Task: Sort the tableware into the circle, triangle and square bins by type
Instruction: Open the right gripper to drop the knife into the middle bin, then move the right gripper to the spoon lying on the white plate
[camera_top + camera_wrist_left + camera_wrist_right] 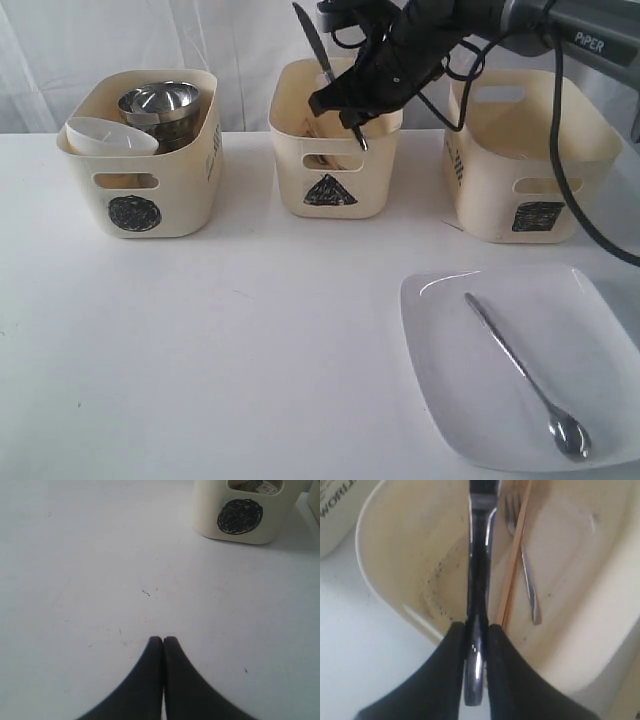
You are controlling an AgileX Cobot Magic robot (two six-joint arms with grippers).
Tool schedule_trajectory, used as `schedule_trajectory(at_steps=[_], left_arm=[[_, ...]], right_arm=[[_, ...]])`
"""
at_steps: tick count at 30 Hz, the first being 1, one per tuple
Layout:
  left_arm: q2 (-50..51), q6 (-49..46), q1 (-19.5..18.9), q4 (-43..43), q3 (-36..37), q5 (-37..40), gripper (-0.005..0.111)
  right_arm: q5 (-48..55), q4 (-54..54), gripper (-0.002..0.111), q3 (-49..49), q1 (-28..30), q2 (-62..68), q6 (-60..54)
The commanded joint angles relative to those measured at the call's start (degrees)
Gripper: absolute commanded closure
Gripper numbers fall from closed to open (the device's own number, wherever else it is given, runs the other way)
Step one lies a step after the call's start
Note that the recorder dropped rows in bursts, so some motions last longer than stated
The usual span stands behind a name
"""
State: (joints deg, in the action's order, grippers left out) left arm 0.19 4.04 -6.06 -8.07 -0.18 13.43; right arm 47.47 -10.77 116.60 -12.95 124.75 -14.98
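In the exterior view three cream bins stand in a row at the back of the white table [250,360]. The circle bin [140,185] on the left holds a white bowl [108,137] leaning against shiny steel vessels [163,103]. The triangle bin [330,165] stands in the middle and the square bin [520,175] on the right. The right gripper [345,112] hangs just above the triangle bin's opening, clamped on a steel knife [310,38] that is tilted, its upper end leaning to the left and its lower end dipping below the bin's rim. At the front right lies the large white plate [450,340], with a steel spoon [515,362] lying slantwise on it, bowl end toward the front edge of the table. In the left wrist view the left gripper [163,640] has its two dark fingers pressed together with nothing between them, well above bare table; the circle bin sits beyond it, well apart. In the right wrist view the right gripper's fingers [450,670] squeeze the knife from both sides, and the knife points into the triangle bin. On that bin's floor lie a steel fork [526,580] and wooden chopsticks [511,565] side by side, touching or nearly so.
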Motion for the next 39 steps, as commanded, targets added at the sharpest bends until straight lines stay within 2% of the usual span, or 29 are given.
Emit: schedule_trajectory(at_steps=[1, 7, 11, 14, 18, 25, 27, 31, 33, 37, 39], left_arm=[[-0.2, 0.0, 0.0, -0.8, 0.2, -0.3, 0.107], [-0.2, 0.0, 0.0, -0.8, 0.2, -0.3, 0.107], [-0.2, 0.0, 0.0, -1.1, 0.2, -0.3, 0.107], [-0.2, 0.0, 0.0, -1.3, 0.2, -0.3, 0.107], [-0.2, 0.0, 0.0, -1.6, 0.2, -0.3, 0.107], [-0.2, 0.0, 0.0, -1.7, 0.2, -0.3, 0.107], [-0.2, 0.0, 0.0, -1.7, 0.2, -0.3, 0.107], [-0.2, 0.0, 0.0, -1.7, 0.2, -0.3, 0.107], [-0.2, 0.0, 0.0, -1.9, 0.2, -0.3, 0.107], [-0.2, 0.0, 0.0, -1.9, 0.2, -0.3, 0.107], [-0.2, 0.0, 0.0, -1.9, 0.2, -0.3, 0.107]], right_arm=[[-10.8, -0.8, 0.108, 0.5, 0.3, 0.0, 0.2], [-22.4, -1.3, 0.108, 0.5, 0.3, 2.1, 0.2], [-21.1, -1.3, 0.102, 0.5, 0.3, 3.5, 0.2], [-20.2, -1.3, 0.089, 0.5, 0.3, 4.6, 0.2], [-20.4, -1.0, 0.078, 0.5, 0.3, 5.0, 0.2], [-19.4, -1.0, 0.077, 0.5, 0.3, 4.2, 0.2], [-17.0, -1.0, 0.077, 0.5, 0.3, 3.2, 0.2], [-4.9, 0.9, 0.079, 0.5, 0.3, -0.3, 0.2], [3.0, 4.3, 0.085, 0.5, 0.3, -2.3, 0.2], [17.0, 16.4, 0.108, 0.5, 0.3, -6.0, 5.3], [22.5, 23.0, 0.108, 0.5, 0.3, -7.2, 10.5]])
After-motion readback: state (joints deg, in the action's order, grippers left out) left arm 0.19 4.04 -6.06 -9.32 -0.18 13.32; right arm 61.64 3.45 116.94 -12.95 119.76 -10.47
